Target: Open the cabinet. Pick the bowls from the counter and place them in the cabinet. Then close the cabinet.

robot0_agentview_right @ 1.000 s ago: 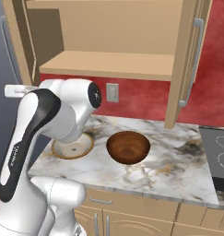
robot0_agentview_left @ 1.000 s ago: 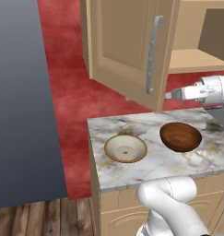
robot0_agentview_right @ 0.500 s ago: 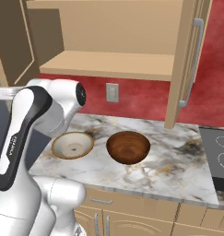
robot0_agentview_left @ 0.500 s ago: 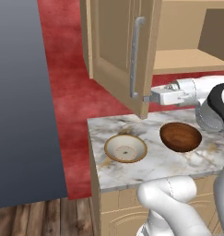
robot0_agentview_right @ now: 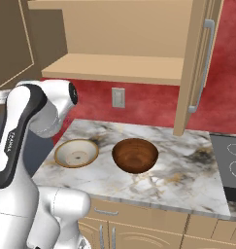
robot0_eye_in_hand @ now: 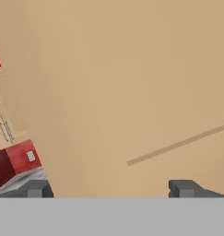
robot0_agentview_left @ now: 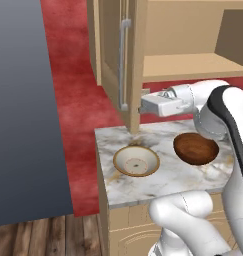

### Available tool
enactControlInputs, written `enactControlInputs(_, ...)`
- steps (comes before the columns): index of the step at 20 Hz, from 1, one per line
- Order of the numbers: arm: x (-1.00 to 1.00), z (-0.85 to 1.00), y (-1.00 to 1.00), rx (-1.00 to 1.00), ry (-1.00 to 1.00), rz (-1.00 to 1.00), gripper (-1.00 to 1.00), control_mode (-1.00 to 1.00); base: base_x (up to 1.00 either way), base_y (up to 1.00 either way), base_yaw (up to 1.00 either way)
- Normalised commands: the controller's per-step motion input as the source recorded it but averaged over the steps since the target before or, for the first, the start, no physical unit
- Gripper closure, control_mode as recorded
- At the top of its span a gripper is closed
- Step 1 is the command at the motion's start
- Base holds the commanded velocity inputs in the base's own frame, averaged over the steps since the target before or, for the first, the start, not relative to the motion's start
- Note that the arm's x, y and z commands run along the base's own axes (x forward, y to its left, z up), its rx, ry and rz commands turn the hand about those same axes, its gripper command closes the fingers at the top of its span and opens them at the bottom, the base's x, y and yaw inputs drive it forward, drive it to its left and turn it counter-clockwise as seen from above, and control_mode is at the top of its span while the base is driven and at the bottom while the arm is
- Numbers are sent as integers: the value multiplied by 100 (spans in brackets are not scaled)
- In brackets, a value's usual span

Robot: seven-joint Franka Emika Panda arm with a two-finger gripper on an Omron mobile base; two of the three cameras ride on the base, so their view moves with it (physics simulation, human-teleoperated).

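You see the fingers (robot0_eye_in_hand: pixel 38 188) spread wide, apparently against the cabinet (robot0_agentview_left: pixel 138 60) door at centre frame, both bowls (robot0_agentview_left: pixel 136 161) on the bench (robot0_agentview_left: pixel 158 182).

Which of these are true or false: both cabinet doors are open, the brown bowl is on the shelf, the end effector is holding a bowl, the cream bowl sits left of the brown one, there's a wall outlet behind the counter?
1. Both doors of the cabinet stand open. True.
2. The brown bowl is on the shelf. False: it rests on the counter.
3. The end effector holds a bowl. False: it is open and empty, by the left door's edge.
4. From the right base view, the cream bowl sits left of the brown bowl. True.
5. A wall outlet is behind the counter. True.
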Motion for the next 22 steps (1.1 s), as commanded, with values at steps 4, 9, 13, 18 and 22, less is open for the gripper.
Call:
enactControlInputs(4,0,0,30,1,-3,8,-100,-100,0,0,0)
enactControlInputs(9,0,0,7,1,0,1,-100,-100,0,0,0)
enactControlInputs(13,-6,-1,-7,0,0,1,-100,-100,0,0,0)
enactControlInputs(18,-28,0,-28,0,-3,0,-100,-100,0,0,0)
enactControlInputs(22,-36,0,-45,0,-3,-1,-100,-100,0,0,0)
